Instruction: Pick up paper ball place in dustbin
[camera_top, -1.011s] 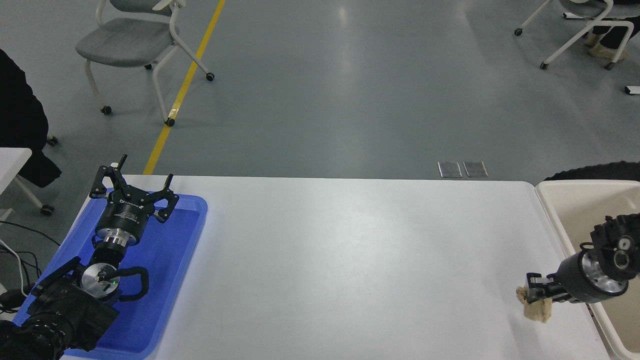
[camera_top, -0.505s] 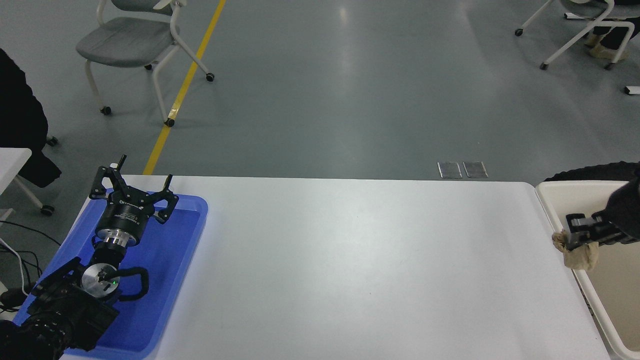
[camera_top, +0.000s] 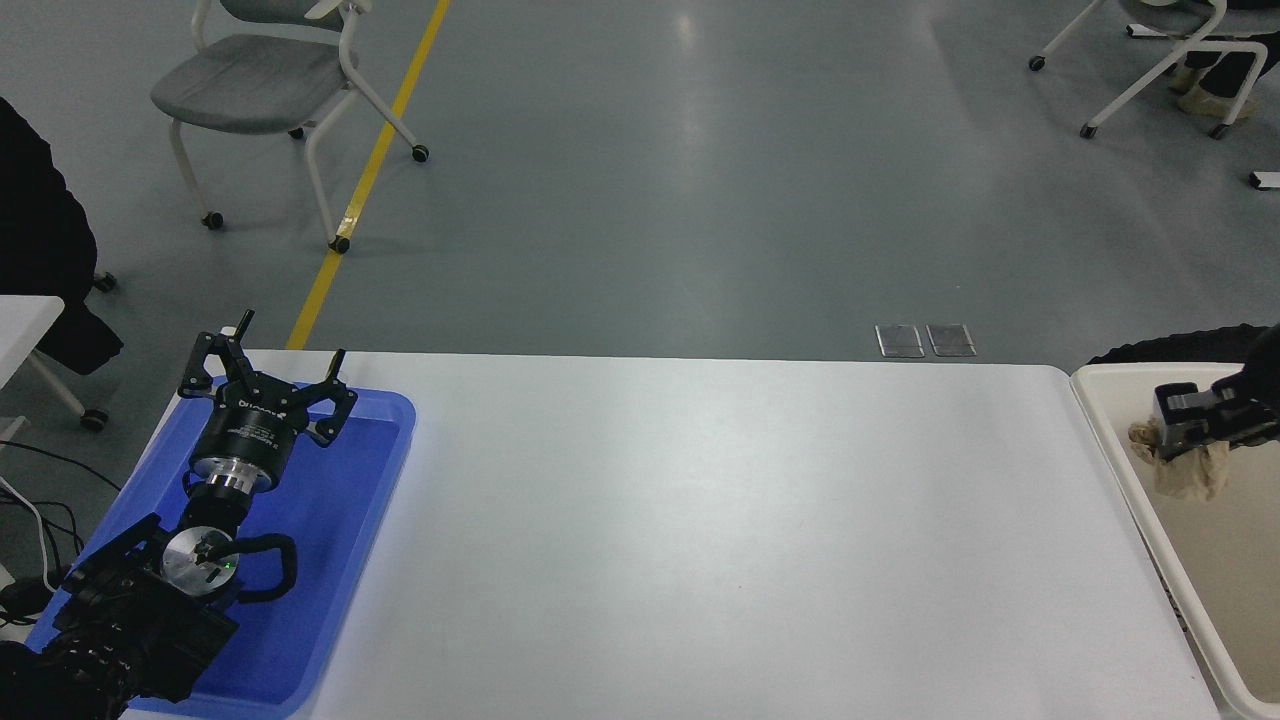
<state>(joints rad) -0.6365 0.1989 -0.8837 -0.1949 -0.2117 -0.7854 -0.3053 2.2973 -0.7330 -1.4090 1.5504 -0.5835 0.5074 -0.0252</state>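
Observation:
My right gripper (camera_top: 1172, 425) comes in from the right edge and is shut on the paper ball (camera_top: 1190, 472), a tan wrinkled wad that hangs below the fingers. It holds the ball over the inside of the cream-beige dustbin (camera_top: 1105, 430), just past the bin's left rim. My left gripper (camera_top: 268, 375) is parked open at the lower left, above the blue tray.
A blue shallow tray (camera_top: 340, 520) lies on the table's left end under the left arm. The white table (camera_top: 720, 520) spans the middle. Chairs stand on the grey floor beyond, and a dark-clothed person is at the left edge (camera_top: 40, 250).
My right gripper has carried the paper ball up and to the right, from above the table's right part, across the bin's rim, to over the bin's inside. The left arm has not moved.

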